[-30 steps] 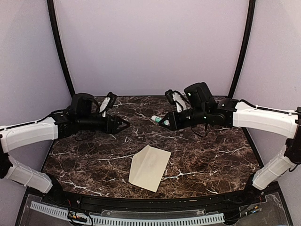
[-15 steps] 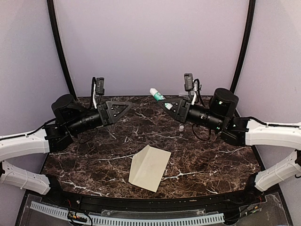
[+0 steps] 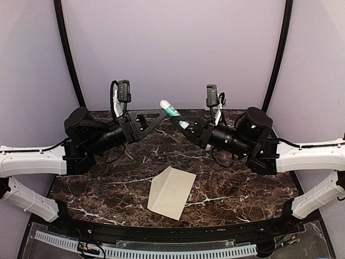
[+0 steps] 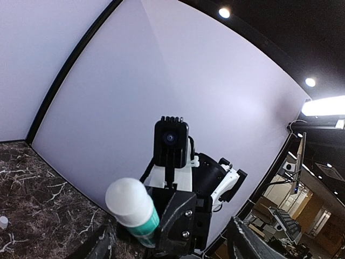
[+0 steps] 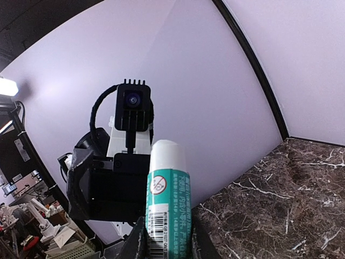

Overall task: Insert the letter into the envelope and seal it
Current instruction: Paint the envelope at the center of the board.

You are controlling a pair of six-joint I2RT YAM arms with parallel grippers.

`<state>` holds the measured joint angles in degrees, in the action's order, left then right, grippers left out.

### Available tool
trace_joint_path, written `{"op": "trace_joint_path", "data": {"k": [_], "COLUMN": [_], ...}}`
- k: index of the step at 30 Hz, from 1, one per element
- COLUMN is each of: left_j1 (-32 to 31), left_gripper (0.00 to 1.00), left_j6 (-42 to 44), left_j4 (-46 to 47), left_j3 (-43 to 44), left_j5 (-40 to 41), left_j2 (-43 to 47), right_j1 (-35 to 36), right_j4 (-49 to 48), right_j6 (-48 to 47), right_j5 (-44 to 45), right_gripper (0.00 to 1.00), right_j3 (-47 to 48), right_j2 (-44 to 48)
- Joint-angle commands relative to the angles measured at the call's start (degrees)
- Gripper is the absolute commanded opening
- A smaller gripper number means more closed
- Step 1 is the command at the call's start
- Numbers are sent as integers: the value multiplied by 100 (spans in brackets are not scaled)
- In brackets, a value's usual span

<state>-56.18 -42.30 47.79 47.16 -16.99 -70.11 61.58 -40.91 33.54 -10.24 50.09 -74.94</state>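
Note:
The pale cream envelope (image 3: pixel 171 191) lies flat on the dark marble table (image 3: pixel 242 183), near the front middle, with no gripper close to it. The letter is out of view. Both arms are lifted above the back of the table and point at each other. My right gripper (image 3: pixel 183 123) (image 5: pixel 168 244) is shut on a teal and white glue stick (image 3: pixel 171 112) (image 5: pixel 168 194), whose white end points at the left arm. My left gripper (image 3: pixel 159 114) (image 4: pixel 172 243) is open, its fingers spread on either side of that white end (image 4: pixel 129 200) without gripping it.
A small white cap (image 4: pixel 2 220) lies on the marble at the far left of the left wrist view. Curved black posts (image 3: pixel 67 54) and pale walls close in the back and sides. A perforated white rail (image 3: pixel 161 251) runs along the front edge.
Both arms have risen and turned their grippers toward each other. The glue stick went up and left in the right gripper. The envelope has not moved.

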Motion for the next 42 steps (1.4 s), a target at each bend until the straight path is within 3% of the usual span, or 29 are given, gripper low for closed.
{"op": "trace_joint_path", "data": {"k": [1,10,12,15,17,22,26,30,36,42], "left_j1": [-25,-39,-41,-36,-35,-36,-39,-33,43,421], "left_gripper": [69,68,64,43,34,25,9,0,0,0], "left_j6": [138,36,25,-6,-38,-52,-65,35,364,400], "left_j4": [310,264,289,353,369,363,343,15,-1092,-1877], "left_j3": [260,286,281,268,268,246,237,417,819,1001], "left_j5": [60,265,270,223,201,253,305,276,17,-594], "left_j2": [-82,-205,-204,-217,-229,-228,-202,-222,-179,-91], "right_j1": [89,123,130,135,138,145,157,161,159,157], "right_j4": [-267,-242,-259,-276,-294,-279,-215,-215,-57,255], "right_j6": [-124,-165,-138,-123,-119,-123,-146,-137,-264,-507], "right_j5": [26,-77,-93,-102,-85,-22,24,34,142,147], "right_gripper": [1,0,0,0,0,0,1,13,47,56], "right_j3": [267,387,396,411,409,406,367,263,-10,-172], "right_j2": [-99,-278,-325,-379,-390,-382,-371,-336,-67,227]}}
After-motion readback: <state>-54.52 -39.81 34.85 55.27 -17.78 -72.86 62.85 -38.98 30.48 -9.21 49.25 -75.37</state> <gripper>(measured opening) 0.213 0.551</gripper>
